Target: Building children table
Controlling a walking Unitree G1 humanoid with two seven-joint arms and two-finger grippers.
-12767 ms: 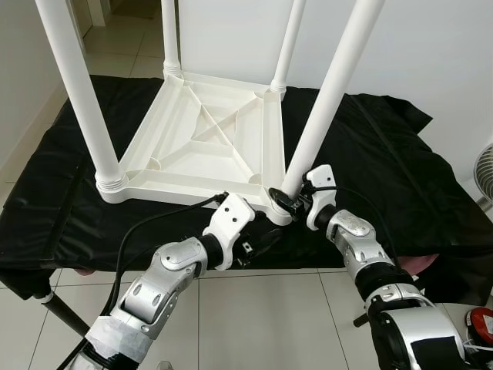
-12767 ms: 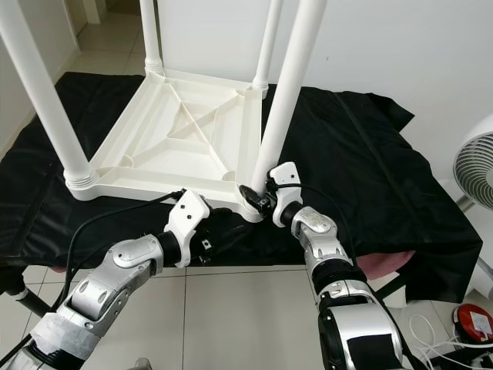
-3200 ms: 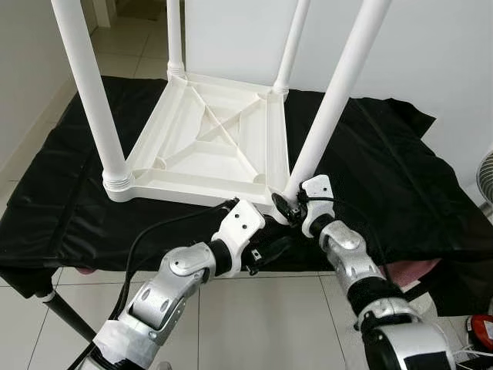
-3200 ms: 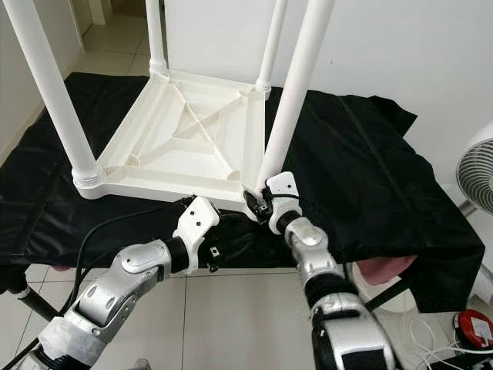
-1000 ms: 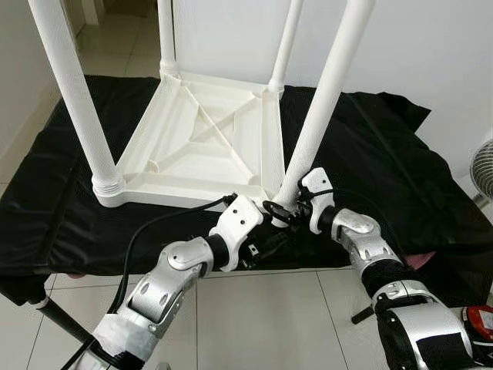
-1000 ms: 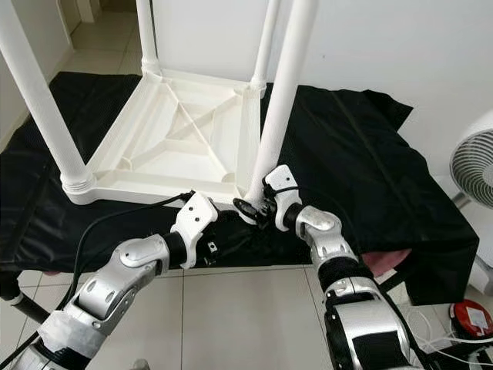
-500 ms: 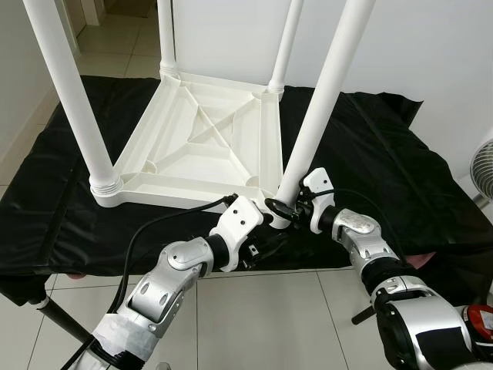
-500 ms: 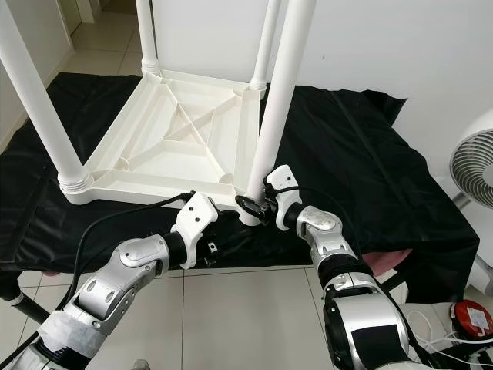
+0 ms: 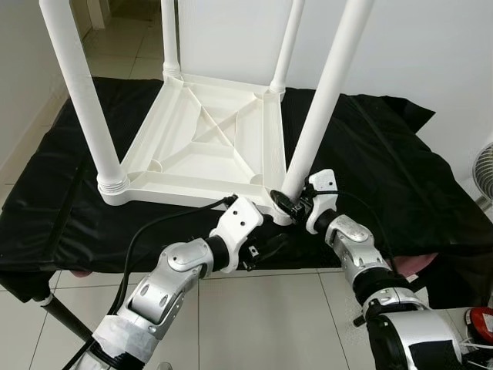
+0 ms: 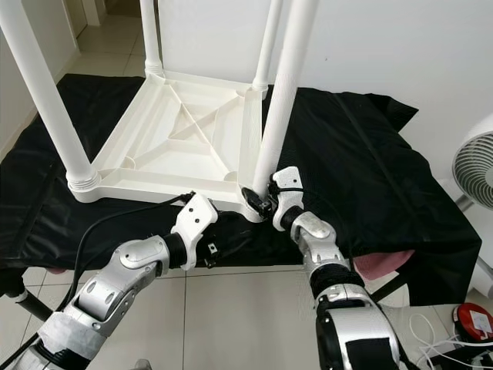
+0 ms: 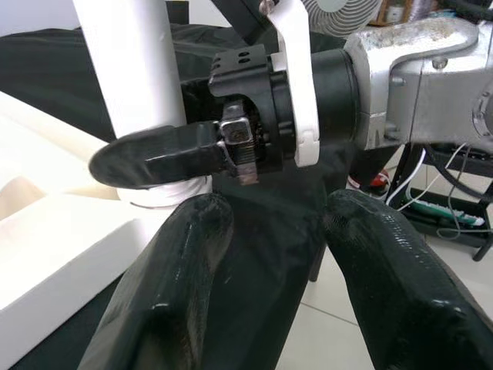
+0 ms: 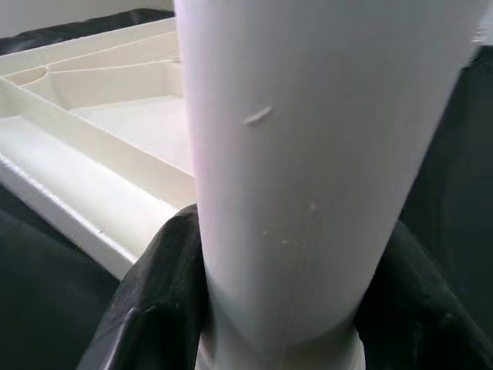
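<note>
Black fingers (image 12: 166, 308) of the right gripper (image 9: 286, 202) clamp the base of the near leg (image 9: 323, 96) of the upturned white table (image 9: 208, 146), which lies on a black cloth (image 9: 385, 169). The left gripper (image 9: 269, 240) hovers just below that corner, fingers apart, holding nothing. A fan (image 10: 474, 171) stands at the far right.
</note>
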